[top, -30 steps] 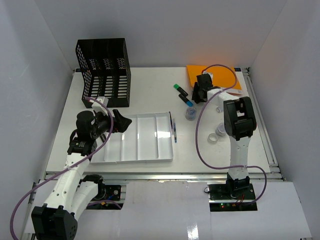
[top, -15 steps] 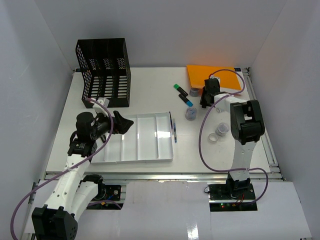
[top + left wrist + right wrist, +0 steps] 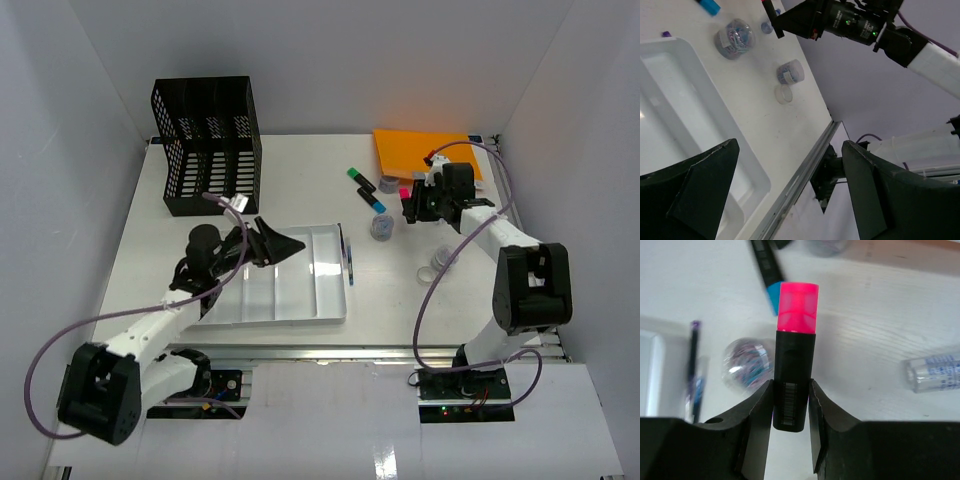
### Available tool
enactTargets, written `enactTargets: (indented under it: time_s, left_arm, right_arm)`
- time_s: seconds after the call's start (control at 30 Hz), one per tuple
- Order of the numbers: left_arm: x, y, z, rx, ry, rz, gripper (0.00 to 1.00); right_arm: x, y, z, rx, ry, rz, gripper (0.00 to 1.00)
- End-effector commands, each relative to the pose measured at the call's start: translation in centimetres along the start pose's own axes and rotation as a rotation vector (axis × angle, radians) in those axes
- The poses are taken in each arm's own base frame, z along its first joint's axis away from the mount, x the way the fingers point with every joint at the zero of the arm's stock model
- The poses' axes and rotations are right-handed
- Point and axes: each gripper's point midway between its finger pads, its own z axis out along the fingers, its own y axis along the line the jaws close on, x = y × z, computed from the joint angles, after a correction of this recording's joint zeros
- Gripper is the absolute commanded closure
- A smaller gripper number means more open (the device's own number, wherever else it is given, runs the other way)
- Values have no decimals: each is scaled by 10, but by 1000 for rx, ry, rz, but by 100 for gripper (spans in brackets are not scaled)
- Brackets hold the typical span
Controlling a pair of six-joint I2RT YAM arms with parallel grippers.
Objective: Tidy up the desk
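Observation:
The desk (image 3: 300, 180) is a white tabletop with a metal rail (image 3: 805, 170) along its front. My right gripper (image 3: 412, 203) is shut on a black highlighter with a pink cap (image 3: 794, 365), held above the desk just in front of the orange folder (image 3: 420, 150). The pink cap also shows in the top view (image 3: 405, 192). My left gripper (image 3: 285, 243) is open and empty above the white compartmented tray (image 3: 280, 312); its jaws (image 3: 789, 150) stand wide apart.
A green highlighter (image 3: 361, 179) and a blue highlighter (image 3: 373, 201) lie left of my right gripper. A jar of paper clips (image 3: 381, 228), a small vial (image 3: 443, 259) and a lid (image 3: 426, 277) are nearby. A pen (image 3: 349, 262) lies by the tray. A black file rack (image 3: 207, 145) stands back left.
My right gripper has drawn a little nearer with the pink highlighter while its arm swung out to the right. My left gripper has moved right over the tray.

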Motion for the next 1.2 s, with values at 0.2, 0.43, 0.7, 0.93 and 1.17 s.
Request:
enactTargets:
  time_s: [0.2, 0.43, 0.7, 0.93, 1.17]
  left_arm:
    - [5, -38, 107, 124, 5, -135, 11]
    - [19, -57, 161, 155, 18, -162, 19]
    - [43, -67, 192, 161, 32, -168, 28]
    - [48, -65, 202, 132, 25, -165, 46]
    - [45, -66, 201, 127, 12, -157, 76]
  right_arm:
    - [18, 103, -98, -573, -142, -364, 92]
    - [35, 123, -127, -650, -185, -436, 92]
    - [37, 134, -137, -694, -207, -431, 92]
    - [37, 140, -139, -717, -212, -425, 92]
    - [39, 141, -139, -723, -216, -429, 73]
